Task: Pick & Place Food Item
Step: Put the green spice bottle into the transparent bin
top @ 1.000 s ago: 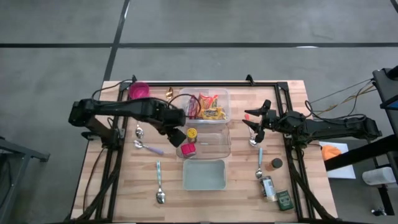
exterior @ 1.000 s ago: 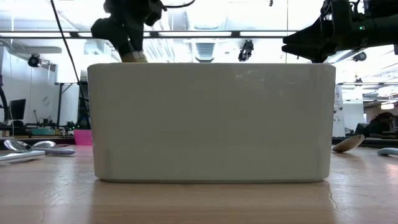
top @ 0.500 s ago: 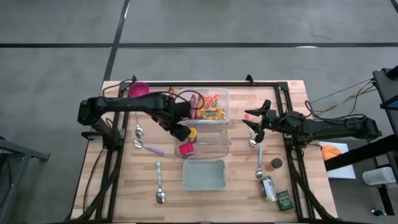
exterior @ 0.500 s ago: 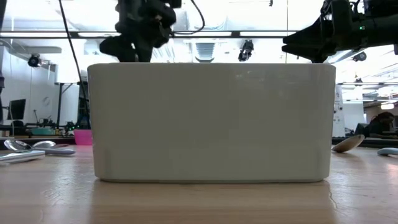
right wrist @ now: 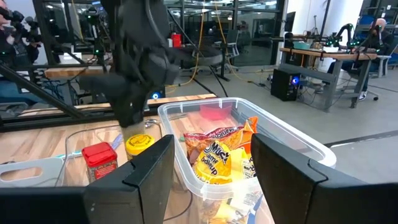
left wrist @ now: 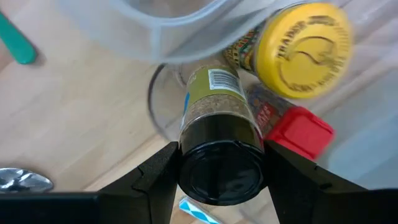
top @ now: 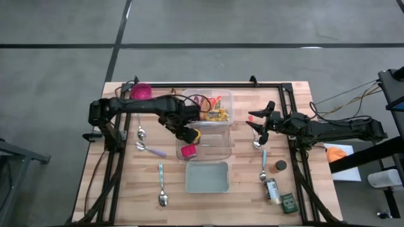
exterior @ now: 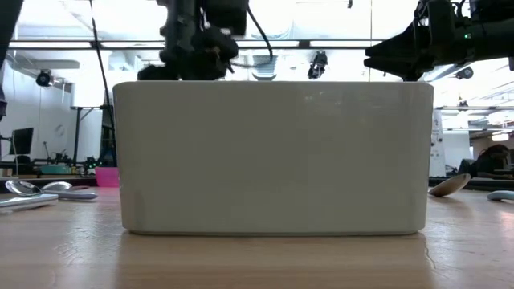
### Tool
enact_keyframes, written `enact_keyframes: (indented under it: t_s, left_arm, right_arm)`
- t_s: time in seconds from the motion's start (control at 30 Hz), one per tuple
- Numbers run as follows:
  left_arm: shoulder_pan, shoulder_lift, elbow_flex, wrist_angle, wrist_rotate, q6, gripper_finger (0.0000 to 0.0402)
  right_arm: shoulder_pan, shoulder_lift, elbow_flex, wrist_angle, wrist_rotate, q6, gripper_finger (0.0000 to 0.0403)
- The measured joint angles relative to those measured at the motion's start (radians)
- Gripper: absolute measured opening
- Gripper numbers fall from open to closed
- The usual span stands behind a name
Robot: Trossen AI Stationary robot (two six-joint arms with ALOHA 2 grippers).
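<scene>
Over the clear bin (top: 218,146), left gripper (left wrist: 221,163) clamps a black-capped spice jar (left wrist: 214,118); right gripper (top: 260,123) waits apart, jaws half-open, empty.
Jar judged rigid, light, smooth-walled, likely slippery; grip sits at the cap end, beside yellow-lidded jar (left wrist: 303,50) and red-capped jar (left wrist: 298,130).

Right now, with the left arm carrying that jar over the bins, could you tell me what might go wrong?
The left gripper pinches only the spice jar by its black-capped end, so it could slip. It hangs close above the yellow-lidded jar and red-capped jar, so lowering might knock them.
</scene>
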Motion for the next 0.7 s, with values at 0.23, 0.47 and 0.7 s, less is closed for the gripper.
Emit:
enact_keyframes:
  t_s: [0.23,0.47,0.7]
  left_arm:
    - [0.000,0.039,-0.001,0.023,-0.005,0.010,0.0204]
    - [0.001,0.044,-0.001,0.023,-0.008,0.012,0.0205]
    - [0.001,0.044,-0.001,0.026,-0.013,0.019,0.0205]
  right_arm:
    - [0.000,0.000,0.000,-0.001,0.000,0.000,0.0211]
    - [0.000,0.000,0.000,-0.001,0.000,0.000,0.0211]
    - [0.000,0.000,0.000,-0.002,0.000,0.000,0.0211]
